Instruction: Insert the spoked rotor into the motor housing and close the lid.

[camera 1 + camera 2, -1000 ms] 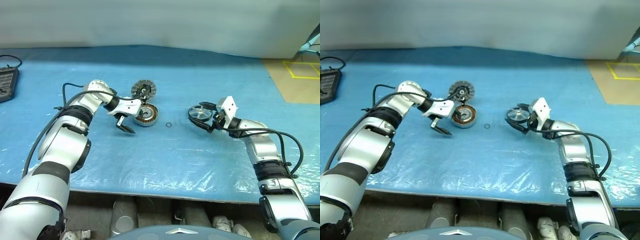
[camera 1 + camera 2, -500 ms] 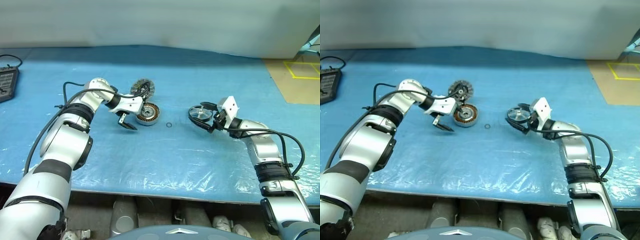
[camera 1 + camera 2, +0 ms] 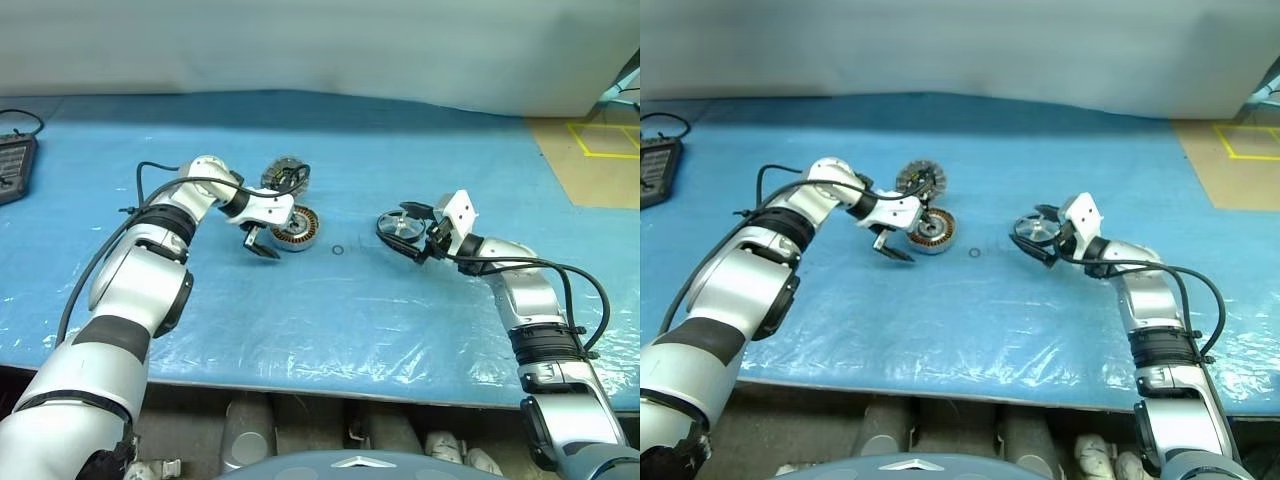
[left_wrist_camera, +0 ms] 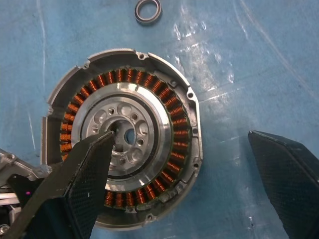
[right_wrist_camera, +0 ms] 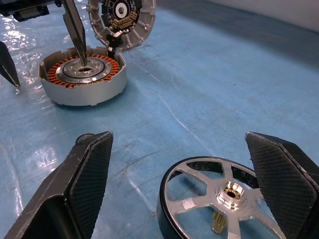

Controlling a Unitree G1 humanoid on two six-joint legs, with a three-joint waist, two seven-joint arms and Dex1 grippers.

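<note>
Worktop (image 3: 330, 330) is under a crinkled blue plastic sheet, nothing big on it.

Our left gripper (image 4: 185, 185) is wide and holding nothing. It points down over the motor housing (image 4: 122, 144): one finger (image 4: 82, 186) sits over the pale centre, the other is out past the rim over bare sheet. In the head views that gripper (image 3: 261, 247) covers the housing's left edge.

Our right gripper (image 5: 185, 185) is also wide and holding nothing, fingers either side of the spoked rotor (image 5: 224, 194). We cannot tell if they touch it. Rotor lies flat on the sheet, well to the right of the housing (image 3: 296, 229).

The lid (image 3: 286, 176) stands tilted just behind the housing, leaning at its far rim, dark centre showing in the right wrist view.

Obstacles: a small dark ring (image 3: 338, 249) lies loose on the sheet between housing and rotor (image 3: 401, 229), near the housing. A black device with a cable (image 3: 15, 165) sits at the far left edge, well apart.
</note>
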